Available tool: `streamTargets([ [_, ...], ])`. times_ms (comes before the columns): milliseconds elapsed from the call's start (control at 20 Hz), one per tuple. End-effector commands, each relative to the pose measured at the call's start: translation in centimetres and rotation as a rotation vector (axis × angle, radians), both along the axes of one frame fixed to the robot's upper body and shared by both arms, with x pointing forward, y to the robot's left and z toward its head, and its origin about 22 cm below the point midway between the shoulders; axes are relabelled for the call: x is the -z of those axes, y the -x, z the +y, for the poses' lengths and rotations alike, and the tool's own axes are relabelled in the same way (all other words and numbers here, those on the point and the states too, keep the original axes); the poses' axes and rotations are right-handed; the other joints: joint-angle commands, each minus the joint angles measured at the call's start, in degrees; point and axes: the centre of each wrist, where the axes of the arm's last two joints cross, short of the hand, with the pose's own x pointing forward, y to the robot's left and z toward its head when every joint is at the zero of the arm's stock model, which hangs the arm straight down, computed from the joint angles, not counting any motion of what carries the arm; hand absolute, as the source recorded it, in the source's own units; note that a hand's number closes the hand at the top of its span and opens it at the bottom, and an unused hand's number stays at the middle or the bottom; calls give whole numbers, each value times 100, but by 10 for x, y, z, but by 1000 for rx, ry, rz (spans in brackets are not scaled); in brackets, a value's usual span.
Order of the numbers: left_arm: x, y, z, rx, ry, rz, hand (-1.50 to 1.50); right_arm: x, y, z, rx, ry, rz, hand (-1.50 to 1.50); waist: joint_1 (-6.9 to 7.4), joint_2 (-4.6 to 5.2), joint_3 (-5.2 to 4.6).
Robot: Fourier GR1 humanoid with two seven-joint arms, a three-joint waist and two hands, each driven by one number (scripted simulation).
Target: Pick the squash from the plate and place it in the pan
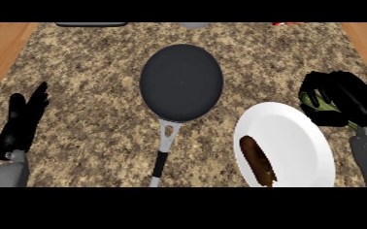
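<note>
Fingers (32, 102) of the left hand (22, 121) stand straight and relaxed at the left edge of the counter (86, 77), holding nothing, the hand resting well apart from everything else. Next, near the middle, lies the dark pan (181, 82), its round bowl bare, with a grey handle (163, 150) running down toward the lower edge. To the right of the handle sits the white plate (301, 145), and on its left part lies a brown, elongated item (258, 160) (what it is cannot be told), its long axis running from upper left to lower right. Farthest right, just above the plate's upper right rim, the right hand (337, 99) is curled round the squash (315, 102), which shows only as a green sliver between the black fingers; its length and direction are mostly hidden by the hand.
</note>
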Motion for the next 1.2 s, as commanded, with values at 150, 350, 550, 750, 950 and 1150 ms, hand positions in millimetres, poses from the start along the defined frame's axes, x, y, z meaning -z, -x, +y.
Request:
streamTargets([
  [150,10,2,-8,-1,5,-3,0,-35,0,32,-103,-173,-198,150,3,3,-7],
  [350,3,8,-14,7,-9,-3,0,-60,-7,67,-114,-216,-166,150,23,0,-7],
  [550,1,1,-10,3,-4,-14,0,-72,-46,118,-104,-295,-143,150,107,20,-8],
  [750,6,-10,-14,3,6,-5,0,-56,-45,156,-103,-370,-87,150,38,16,-7],
  [950,6,-11,-24,14,-11,-9,0,-28,-76,197,-93,-424,-46,150,121,44,-5],
  [1150,-2,-21,-31,22,-3,-23,0,-32,-104,220,-63,-423,1,150,175,59,-5],
])
